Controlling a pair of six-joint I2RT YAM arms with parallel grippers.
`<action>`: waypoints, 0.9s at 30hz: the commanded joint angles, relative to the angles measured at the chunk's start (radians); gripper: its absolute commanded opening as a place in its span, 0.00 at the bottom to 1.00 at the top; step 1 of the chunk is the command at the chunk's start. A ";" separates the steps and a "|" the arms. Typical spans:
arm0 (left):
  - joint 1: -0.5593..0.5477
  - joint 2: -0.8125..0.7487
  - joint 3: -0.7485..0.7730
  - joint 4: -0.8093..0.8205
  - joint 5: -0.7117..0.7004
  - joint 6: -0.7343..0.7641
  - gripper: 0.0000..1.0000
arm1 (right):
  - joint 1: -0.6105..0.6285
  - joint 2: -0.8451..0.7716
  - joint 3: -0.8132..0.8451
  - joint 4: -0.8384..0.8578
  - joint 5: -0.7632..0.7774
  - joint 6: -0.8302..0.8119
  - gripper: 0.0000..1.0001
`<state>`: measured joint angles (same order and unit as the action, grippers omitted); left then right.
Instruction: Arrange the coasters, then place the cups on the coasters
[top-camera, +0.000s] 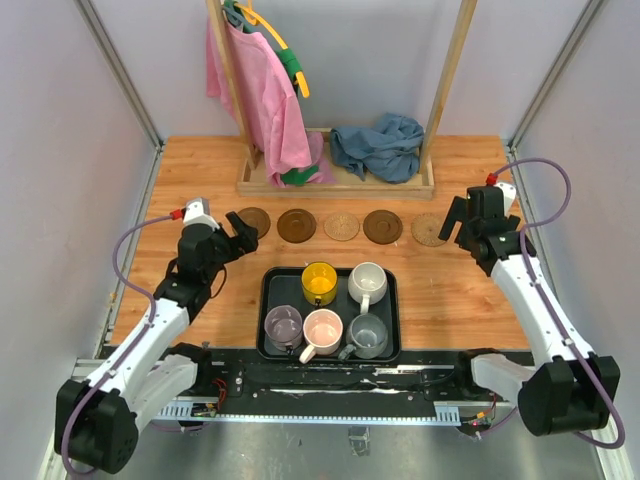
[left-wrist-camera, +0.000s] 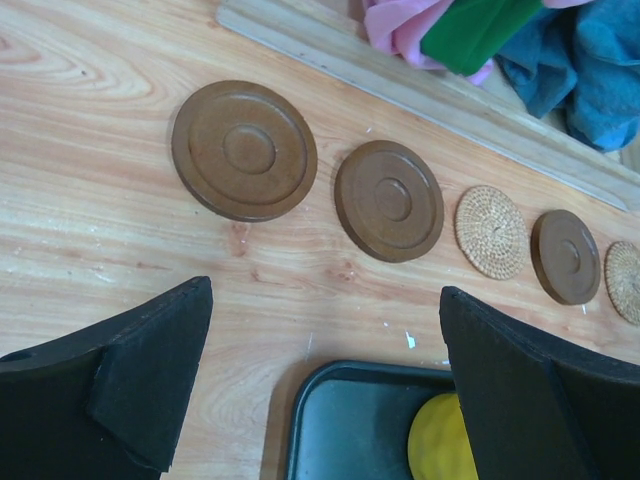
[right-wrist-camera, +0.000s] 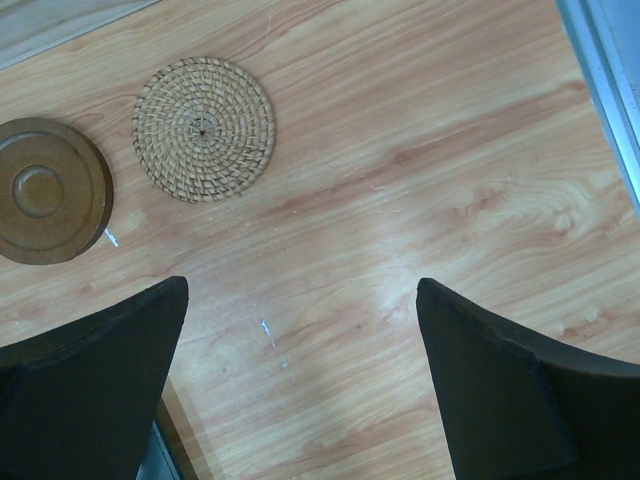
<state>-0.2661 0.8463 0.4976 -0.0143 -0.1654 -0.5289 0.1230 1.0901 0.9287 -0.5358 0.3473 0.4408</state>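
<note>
Several coasters lie in a row across the table: dark brown (top-camera: 254, 221), dark brown (top-camera: 296, 225), tan woven (top-camera: 341, 226), dark brown (top-camera: 382, 226), tan woven (top-camera: 428, 229). Several cups stand in a black tray (top-camera: 272, 290): yellow (top-camera: 319, 282), white (top-camera: 367, 283), purple (top-camera: 283, 326), pink (top-camera: 322, 330), grey (top-camera: 367, 335). My left gripper (top-camera: 240, 230) is open by the leftmost coaster (left-wrist-camera: 244, 150), above the tray corner (left-wrist-camera: 305, 415). My right gripper (top-camera: 452, 222) is open over bare wood beside the rightmost woven coaster (right-wrist-camera: 204, 129). Neither holds anything.
A wooden rack (top-camera: 335, 185) at the back carries a pink shirt (top-camera: 262, 95) and a blue cloth (top-camera: 380, 145) on its base. Grey walls close in both sides. The metal table edge (right-wrist-camera: 605, 70) is near my right gripper.
</note>
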 joint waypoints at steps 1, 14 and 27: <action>-0.008 0.059 -0.011 0.098 -0.052 -0.053 1.00 | -0.012 0.044 -0.015 0.077 -0.060 -0.016 0.99; -0.005 0.298 0.042 0.236 -0.047 0.021 1.00 | 0.019 0.363 0.057 0.186 -0.215 -0.044 0.89; -0.004 0.376 0.044 0.293 -0.097 0.014 0.01 | 0.123 0.649 0.307 0.257 -0.319 -0.103 0.15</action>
<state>-0.2661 1.2011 0.5137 0.2474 -0.2375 -0.5205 0.2211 1.6764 1.1610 -0.2985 0.0711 0.3618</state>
